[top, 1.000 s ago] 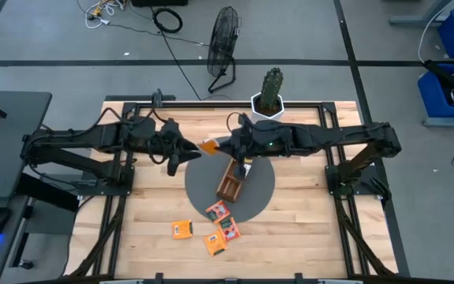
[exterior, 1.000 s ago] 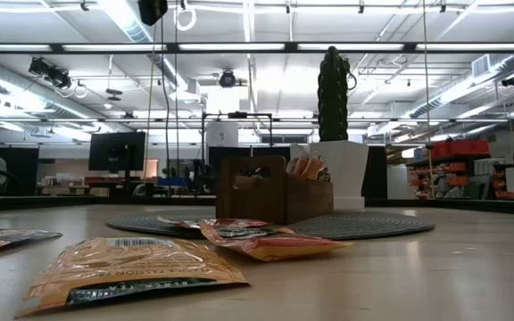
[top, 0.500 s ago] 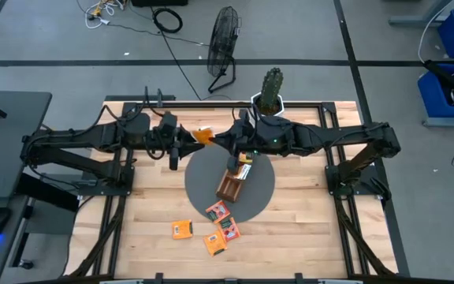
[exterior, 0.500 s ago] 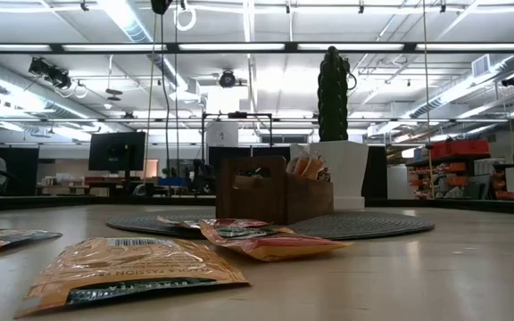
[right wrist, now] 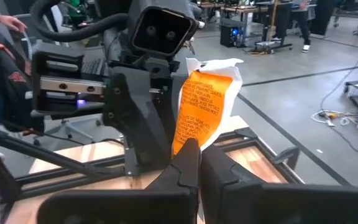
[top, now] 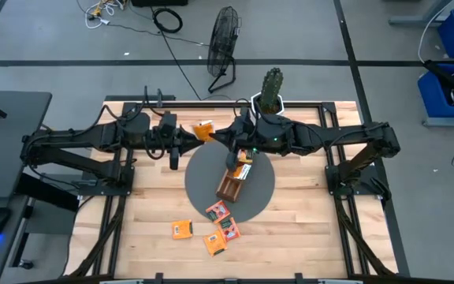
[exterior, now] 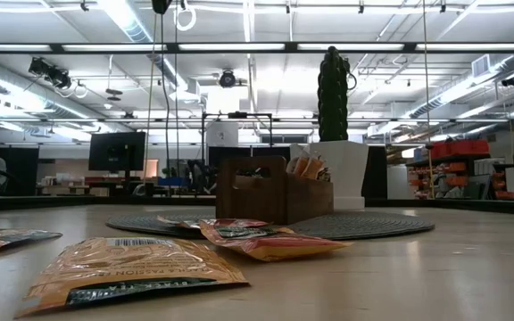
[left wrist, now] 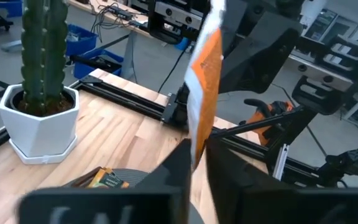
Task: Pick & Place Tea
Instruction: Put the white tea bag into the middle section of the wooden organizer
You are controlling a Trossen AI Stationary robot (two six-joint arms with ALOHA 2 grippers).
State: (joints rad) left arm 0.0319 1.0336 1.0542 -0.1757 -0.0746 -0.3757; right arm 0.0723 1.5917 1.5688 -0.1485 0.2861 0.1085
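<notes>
An orange tea sachet (top: 204, 130) is raised above the table's far middle, between my left gripper (top: 190, 141) and my right gripper (top: 224, 139). The right is shut on it; the left is still closing. The right wrist view shows the sachet (right wrist: 204, 102) face-on, the left wrist view shows the sachet (left wrist: 204, 74) edge-on. A brown wooden tray (top: 231, 184) with sachets in its far compartment (top: 244, 170) stands on a dark round mat (top: 199, 185). Several more sachets (top: 217, 229) lie flat on the table near the mat's near rim. The low view shows those sachets (exterior: 128, 272) and the tray (exterior: 257, 189), but neither gripper. My left gripper has the sachet's lower edge (left wrist: 196, 144) between its two fingers, coming level from the table's left. The sachet stands upright above the fingers, lifted clear. My right gripper pinches the sachet's lower corner (right wrist: 184, 143) between its two fingers, level from the table's right. The sachet stands upright, clear of the table.
A cactus in a white pot (top: 270, 96) stands at the table's far edge, close behind the right gripper. Black frame rails (top: 124, 181) run along the table's sides. Bare wood (top: 306, 229) lies at the near right.
Both grippers have moved together toward the table's far edge with the sachet between them. The sachet has gone from above the mat's far-left rim to beyond it, and stays clear of the table.
</notes>
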